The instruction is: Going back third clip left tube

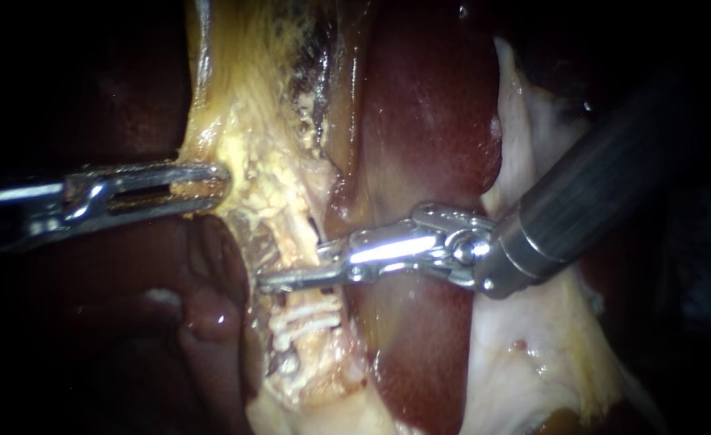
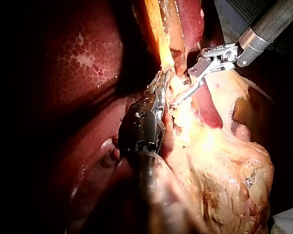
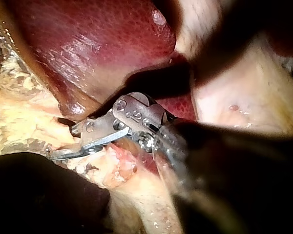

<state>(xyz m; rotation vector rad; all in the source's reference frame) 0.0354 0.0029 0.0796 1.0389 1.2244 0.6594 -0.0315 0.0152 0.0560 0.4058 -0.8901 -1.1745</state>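
Against the liver (image 1: 428,105), my left instrument (image 1: 214,182) was clamped on the yellow tissue (image 1: 251,121). My right instrument (image 1: 279,279), jaws slightly apart, sat at the tube (image 1: 299,238) above its clips (image 1: 307,322). I judged a crooked withdrawal could snag a clip loose.

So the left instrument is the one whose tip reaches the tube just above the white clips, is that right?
Not quite: it is the right instrument whose tip reaches the tube just above the white clips, as the endoscope view shows. The left instrument is off to the side, at the yellow tissue.
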